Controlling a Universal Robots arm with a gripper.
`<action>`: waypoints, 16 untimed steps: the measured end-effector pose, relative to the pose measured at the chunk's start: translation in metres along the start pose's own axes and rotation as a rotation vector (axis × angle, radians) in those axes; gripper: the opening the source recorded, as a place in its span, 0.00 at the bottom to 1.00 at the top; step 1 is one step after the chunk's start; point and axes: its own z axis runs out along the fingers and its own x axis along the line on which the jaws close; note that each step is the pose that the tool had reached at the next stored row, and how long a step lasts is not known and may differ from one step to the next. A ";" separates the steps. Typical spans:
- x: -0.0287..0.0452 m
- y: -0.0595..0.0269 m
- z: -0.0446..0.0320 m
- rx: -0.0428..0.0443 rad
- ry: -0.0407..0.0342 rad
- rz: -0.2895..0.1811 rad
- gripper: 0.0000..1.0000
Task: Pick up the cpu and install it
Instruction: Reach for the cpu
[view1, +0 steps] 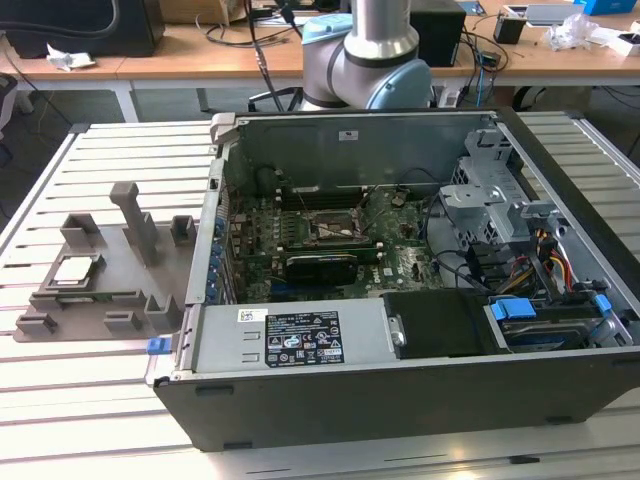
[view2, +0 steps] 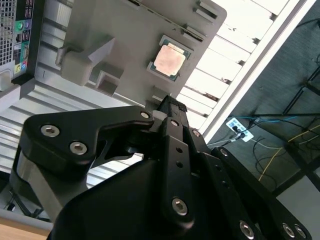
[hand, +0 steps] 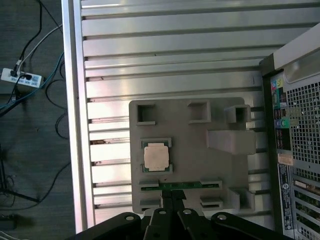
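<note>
The hand (hand: 172, 192), clenched and holding nothing, hangs near the edge of a grey holder (hand: 200, 165). The cpu (hand: 156, 157) lies apart from it, flat in the holder's square pocket, at the exterior view's left of the computer case (view1: 400, 400).

No text legible to me. The black label (view1: 300, 340) and white sticker (view1: 251, 316) on the power supply (view1: 215, 347) carry print I cannot make out.

Expect even, bright light in the exterior view: the slatted table (view1: 90, 400) at 8 o'clock shines pale; the computer case (view1: 400, 145) interior at 12 o'clock is shaded. In the second wrist view, glare tints the cpu (view2: 169, 61) pink.
</note>
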 end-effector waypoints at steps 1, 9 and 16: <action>0.0015 0.0002 0.0000 0.0003 0.0000 0.000 0.11; 0.0102 0.0114 0.0002 0.0447 -0.0032 -0.002 0.11; 0.0178 0.0147 0.0002 0.0452 -0.0033 -0.004 0.11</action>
